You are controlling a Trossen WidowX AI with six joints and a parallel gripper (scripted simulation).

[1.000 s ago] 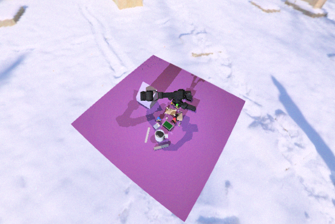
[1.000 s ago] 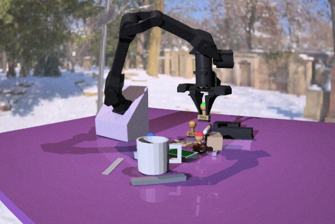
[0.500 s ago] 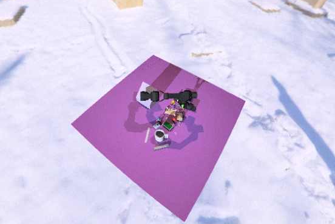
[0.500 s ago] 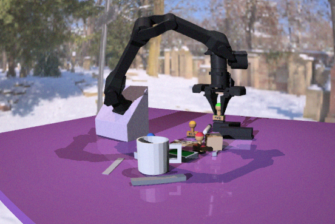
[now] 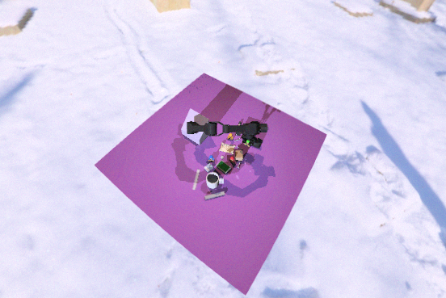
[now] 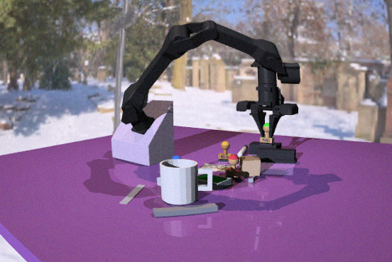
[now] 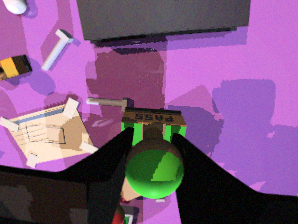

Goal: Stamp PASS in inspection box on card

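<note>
My gripper [image 6: 267, 133] [image 7: 152, 136] is shut on the PASS stamp, a wooden block with a green knob [image 5: 247, 141] [image 6: 266, 126] [image 7: 154, 172]. The stamp is upright, its PASS label facing out, and held above the table. In the wrist view it is off to the right of the card [image 5: 227, 148] [image 7: 75, 142], clear of it. The card's box outline shows in the wrist view; I cannot make out a print in it. The green ink pad [image 5: 223, 166] [image 6: 217, 179] lies near the white mug [image 5: 212, 181] [image 6: 178, 182].
A black block [image 6: 277, 154] [image 7: 165, 20] lies beyond the stamp. A yellow-knobbed stamp [image 5: 230, 136] [image 6: 225, 146], a red-knobbed stamp [image 6: 233, 160] and a tan box [image 5: 239, 155] [image 6: 251, 165] stand around the card. A blue knob [image 5: 211, 158] shows near the pad. Grey bars [image 5: 214, 195] [image 6: 185, 210] lie by the mug.
</note>
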